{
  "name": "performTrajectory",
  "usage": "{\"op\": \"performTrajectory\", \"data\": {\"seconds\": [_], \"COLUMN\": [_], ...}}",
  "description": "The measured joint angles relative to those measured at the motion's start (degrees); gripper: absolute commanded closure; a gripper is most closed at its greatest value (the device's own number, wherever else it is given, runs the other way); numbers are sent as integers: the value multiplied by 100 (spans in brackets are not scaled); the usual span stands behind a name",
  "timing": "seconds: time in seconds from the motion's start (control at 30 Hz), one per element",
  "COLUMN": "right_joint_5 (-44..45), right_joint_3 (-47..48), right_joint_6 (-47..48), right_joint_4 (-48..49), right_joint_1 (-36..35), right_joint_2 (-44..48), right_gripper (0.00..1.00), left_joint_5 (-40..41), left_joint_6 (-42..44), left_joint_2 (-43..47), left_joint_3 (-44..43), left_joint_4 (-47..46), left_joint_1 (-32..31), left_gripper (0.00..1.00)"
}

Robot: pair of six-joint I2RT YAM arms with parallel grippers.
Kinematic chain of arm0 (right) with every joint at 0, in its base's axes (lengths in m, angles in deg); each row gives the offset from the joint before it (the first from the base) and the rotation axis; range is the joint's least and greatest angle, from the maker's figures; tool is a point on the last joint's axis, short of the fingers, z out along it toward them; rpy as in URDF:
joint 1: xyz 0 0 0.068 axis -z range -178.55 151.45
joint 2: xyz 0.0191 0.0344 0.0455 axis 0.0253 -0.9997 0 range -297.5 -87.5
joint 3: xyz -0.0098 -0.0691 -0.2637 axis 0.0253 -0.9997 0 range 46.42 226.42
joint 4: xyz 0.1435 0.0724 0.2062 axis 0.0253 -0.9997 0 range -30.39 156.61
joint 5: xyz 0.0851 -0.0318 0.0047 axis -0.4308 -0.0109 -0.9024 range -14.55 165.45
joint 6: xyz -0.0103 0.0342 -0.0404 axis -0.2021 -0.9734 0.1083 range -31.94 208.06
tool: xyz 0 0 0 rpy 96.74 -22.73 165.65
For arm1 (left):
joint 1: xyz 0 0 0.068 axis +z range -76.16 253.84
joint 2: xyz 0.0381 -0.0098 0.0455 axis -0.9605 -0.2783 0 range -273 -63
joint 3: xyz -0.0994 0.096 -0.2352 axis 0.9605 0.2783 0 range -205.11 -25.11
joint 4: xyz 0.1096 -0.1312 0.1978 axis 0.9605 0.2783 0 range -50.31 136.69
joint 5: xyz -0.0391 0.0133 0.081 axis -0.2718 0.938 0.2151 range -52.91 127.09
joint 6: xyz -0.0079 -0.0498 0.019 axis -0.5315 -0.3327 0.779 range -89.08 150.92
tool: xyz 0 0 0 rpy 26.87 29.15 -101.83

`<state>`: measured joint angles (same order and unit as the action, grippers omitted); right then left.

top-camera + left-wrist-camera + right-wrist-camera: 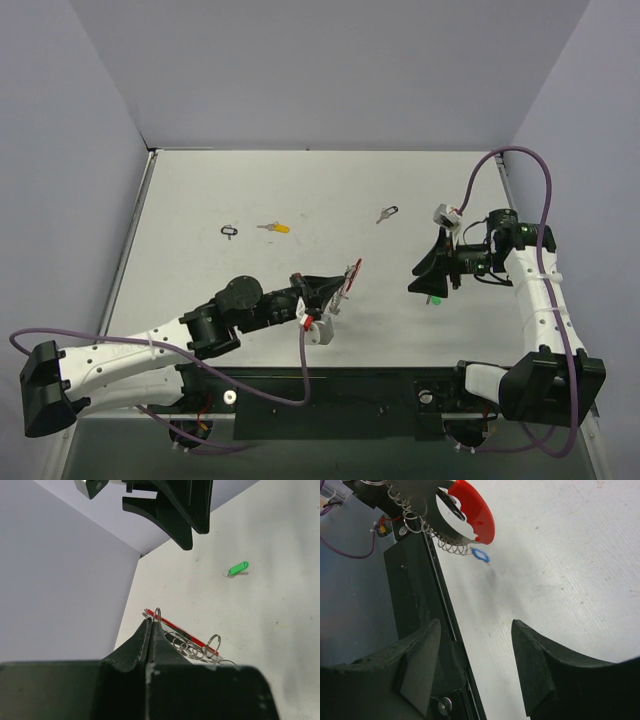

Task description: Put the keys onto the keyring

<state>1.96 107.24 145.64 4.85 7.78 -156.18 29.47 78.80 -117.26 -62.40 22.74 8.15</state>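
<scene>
The keyring sits at the near middle of the bench and appears lifted. The left pincer has its jaws shut flat on one wire loop of it. The keyring is a slack, springy coil with a stiff red plastic arc. It looks light and apt to sag and swing, so a hold on the wire close to the arc seems steadiest.

The right pincer is partly open and empty, just over the green key, which it partly hides from above. The yellow key and black key lie farther back, well apart.

The keys look thin, light and probably slick on the metal blade, so the plastic head seems the better place to grip. A blue key shows beside the coil, but I cannot tell whether it hangs from it. Some of the keys' eyelets can be made out.
</scene>
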Motion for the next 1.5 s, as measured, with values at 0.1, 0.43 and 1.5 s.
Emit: {"op": "performTrajectory", "data": {"seconds": [0.1, 0.43, 1.5], "right_joint_5": [39, 964, 1104], "right_joint_3": [0, 260, 2949], "right_joint_6": [-2, 496, -437], "right_joint_4": [2, -302, 186], "right_joint_1": [50, 87, -3414], "right_joint_2": [-33, -50, -1381], "right_gripper": [46, 51, 58], "left_joint_5": [109, 151, 122], "left_joint_6": [-511, -2186, -5949], "left_joint_2": [87, 737, -361], "left_joint_3": [50, 732, 1292], "left_joint_4": [-98, -745, -3952], "left_joint_1": [9, 411, 914], "left_gripper": [100, 100, 100]}}
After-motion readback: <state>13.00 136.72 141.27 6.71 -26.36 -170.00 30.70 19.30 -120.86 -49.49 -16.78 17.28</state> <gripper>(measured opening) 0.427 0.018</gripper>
